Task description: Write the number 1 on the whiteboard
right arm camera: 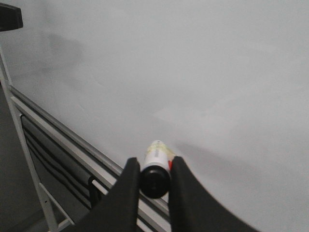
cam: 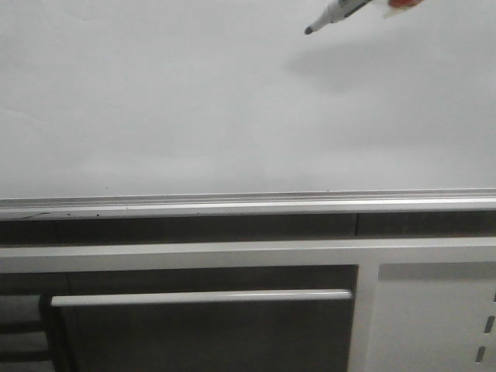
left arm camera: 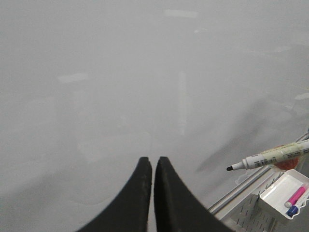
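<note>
The right claw [right arm camera: 154, 181] is squeezed tight on a marker [cam: 335, 12], whose black tip is near the whiteboard [cam: 194, 101]. The left claw [left arm camera: 153, 166] is closed and holds nothing

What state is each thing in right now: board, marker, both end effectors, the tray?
whiteboard: blank, no stroke visible
marker: uncapped, tip aimed at the board; contact unclear
right end effector: shut on the marker
left end effector: shut, holding nothing
tray: holds a pink marker and a blue-capped item
</note>
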Tool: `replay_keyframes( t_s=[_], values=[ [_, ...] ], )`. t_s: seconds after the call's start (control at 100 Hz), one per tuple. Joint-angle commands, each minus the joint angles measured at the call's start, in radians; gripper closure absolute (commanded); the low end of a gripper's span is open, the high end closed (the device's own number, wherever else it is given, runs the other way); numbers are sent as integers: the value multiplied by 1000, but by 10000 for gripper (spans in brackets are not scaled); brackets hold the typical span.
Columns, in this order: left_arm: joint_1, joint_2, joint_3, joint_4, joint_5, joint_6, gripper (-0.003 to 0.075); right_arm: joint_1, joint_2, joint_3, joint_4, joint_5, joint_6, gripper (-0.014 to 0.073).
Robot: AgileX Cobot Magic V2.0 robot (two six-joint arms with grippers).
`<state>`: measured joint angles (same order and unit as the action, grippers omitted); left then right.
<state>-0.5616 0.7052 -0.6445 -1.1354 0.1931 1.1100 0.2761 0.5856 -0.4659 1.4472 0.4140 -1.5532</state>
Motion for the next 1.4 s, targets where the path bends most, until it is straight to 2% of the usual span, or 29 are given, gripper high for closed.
replay_keyframes(
  t_s=[0.0,0.73,1.17,1.29,1.39],
  values=[
    [1,-4,-26,-23,-30,-8,741,0,20,-24,67,-13,-49,645],
    [1,-4,-26,-23,-30,-2,741,0,167,-30,153,-68,-214,645],
    [1,-4,-26,-23,-34,0,741,0,286,-30,155,-90,-240,645],
    [1,-4,-26,-23,-34,0,741,0,304,-30,155,-72,-240,645],
    [1,-4,-26,-23,-34,0,741,0,287,-30,155,-3,-238,645]
  ],
)
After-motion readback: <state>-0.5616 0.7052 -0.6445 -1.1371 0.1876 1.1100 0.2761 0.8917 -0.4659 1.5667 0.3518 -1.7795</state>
